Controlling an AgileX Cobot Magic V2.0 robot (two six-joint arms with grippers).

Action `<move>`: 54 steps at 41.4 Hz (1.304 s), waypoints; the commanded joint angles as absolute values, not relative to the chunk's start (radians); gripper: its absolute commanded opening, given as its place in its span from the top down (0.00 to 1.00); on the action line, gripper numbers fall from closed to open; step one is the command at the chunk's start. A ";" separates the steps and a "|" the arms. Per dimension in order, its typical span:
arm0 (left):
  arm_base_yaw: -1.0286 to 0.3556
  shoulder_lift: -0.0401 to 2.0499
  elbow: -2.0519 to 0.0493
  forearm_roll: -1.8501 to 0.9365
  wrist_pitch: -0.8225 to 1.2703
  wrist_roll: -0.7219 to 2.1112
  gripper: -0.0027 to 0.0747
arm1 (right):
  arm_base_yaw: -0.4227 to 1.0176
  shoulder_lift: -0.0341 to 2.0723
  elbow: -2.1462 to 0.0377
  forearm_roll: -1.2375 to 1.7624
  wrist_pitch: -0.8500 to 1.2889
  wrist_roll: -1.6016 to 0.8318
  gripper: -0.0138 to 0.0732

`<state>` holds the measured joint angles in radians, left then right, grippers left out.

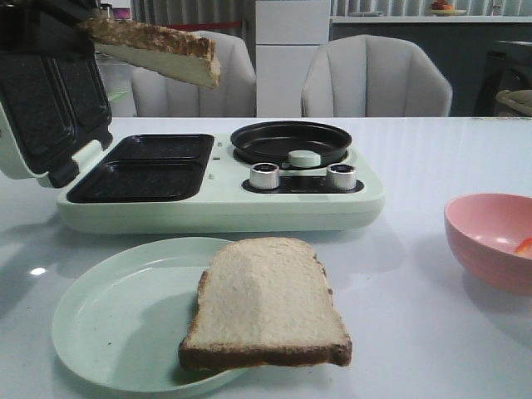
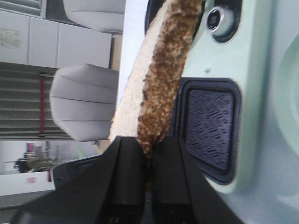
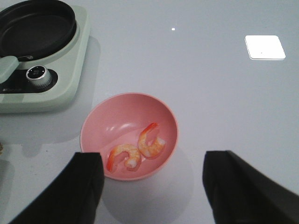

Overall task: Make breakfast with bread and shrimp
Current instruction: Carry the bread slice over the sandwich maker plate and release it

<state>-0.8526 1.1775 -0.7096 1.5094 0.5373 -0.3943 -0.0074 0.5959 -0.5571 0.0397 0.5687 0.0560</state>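
My left gripper (image 2: 149, 156) is shut on one bread slice (image 2: 156, 84) by its brown crust. It holds the slice (image 1: 162, 48) in the air above the open sandwich plates (image 1: 150, 169) of the pale green breakfast maker (image 1: 224, 208). The second bread slice (image 1: 264, 303) lies half on the pale green plate (image 1: 108, 320) at the front. Two orange-red and white shrimp (image 3: 138, 150) lie in the pink bowl (image 3: 100, 121), which shows at the right in the front view (image 1: 490, 237). My right gripper (image 3: 152, 186) is open, above the bowl's near side, empty.
The maker's lid (image 1: 46, 104) stands open at the left. Its round black pan (image 1: 291, 141) and two silver knobs (image 1: 303, 176) are on the right half. Grey chairs (image 1: 374, 79) stand behind the table. A bright light reflection (image 3: 265, 47) lies on the white tabletop.
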 commanded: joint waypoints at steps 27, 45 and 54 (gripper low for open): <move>-0.428 1.721 -1.270 1.593 0.188 -0.409 0.84 | -0.010 0.606 -0.586 0.041 0.487 0.053 0.20; -0.325 1.901 -1.379 1.593 0.130 -0.409 0.84 | -0.010 0.606 -0.586 0.041 0.487 0.053 0.20; -0.313 1.922 -1.379 1.593 0.134 -0.409 0.84 | -0.010 0.606 -0.586 0.041 0.487 0.053 0.20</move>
